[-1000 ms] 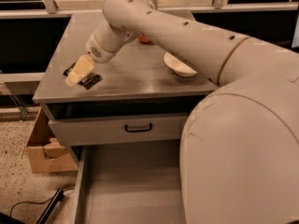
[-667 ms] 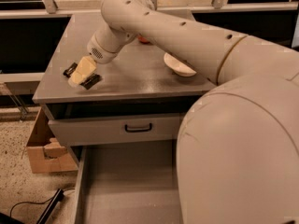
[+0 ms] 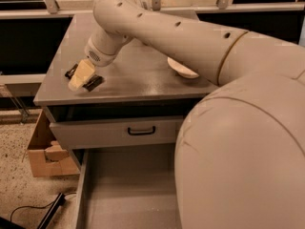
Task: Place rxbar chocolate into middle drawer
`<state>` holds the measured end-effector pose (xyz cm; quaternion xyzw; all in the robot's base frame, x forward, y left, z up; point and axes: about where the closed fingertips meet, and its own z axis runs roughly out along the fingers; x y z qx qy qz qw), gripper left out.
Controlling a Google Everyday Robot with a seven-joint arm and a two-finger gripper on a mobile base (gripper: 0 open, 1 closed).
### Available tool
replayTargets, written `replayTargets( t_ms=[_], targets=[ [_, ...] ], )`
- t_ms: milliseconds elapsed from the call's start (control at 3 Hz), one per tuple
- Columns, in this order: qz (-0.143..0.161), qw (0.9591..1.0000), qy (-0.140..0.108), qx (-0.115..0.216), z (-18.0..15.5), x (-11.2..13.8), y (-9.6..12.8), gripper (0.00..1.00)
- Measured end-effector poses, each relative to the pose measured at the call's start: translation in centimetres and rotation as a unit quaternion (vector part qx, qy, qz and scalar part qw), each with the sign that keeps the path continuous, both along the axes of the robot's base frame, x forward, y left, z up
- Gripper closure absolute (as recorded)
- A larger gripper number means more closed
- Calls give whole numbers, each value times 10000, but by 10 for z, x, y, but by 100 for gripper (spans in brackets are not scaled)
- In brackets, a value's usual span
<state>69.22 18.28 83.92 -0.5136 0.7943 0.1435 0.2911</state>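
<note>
The rxbar chocolate lies flat on the grey cabinet top near its front left corner. Only its dark ends show on either side of my gripper. My gripper is down over the middle of the bar, at the level of the top. The middle drawer is pulled out below, a plain grey box with a bare floor, partly hidden by my arm on the right.
A white bowl sits on the cabinet top to the right of the gripper. The closed top drawer front with a black handle is above the open drawer. A cardboard box and a black cable are on the floor at left.
The gripper has stayed about in place over the bar; the bar stays on the cabinet top.
</note>
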Motion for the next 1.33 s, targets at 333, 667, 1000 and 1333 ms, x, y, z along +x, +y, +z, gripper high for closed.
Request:
replayTargets(
  t_ms=[333,667,1000,1333],
  targets=[
    [-48,9997,-81,-218,0,-3,3,17],
    [-93,9988,-132,-455,-3,-3,6,40],
    [-106,9984,-142,-541,-4,-3,6,65],
    [-106,9984,-142,-541,-1,-3,6,89]
  ],
)
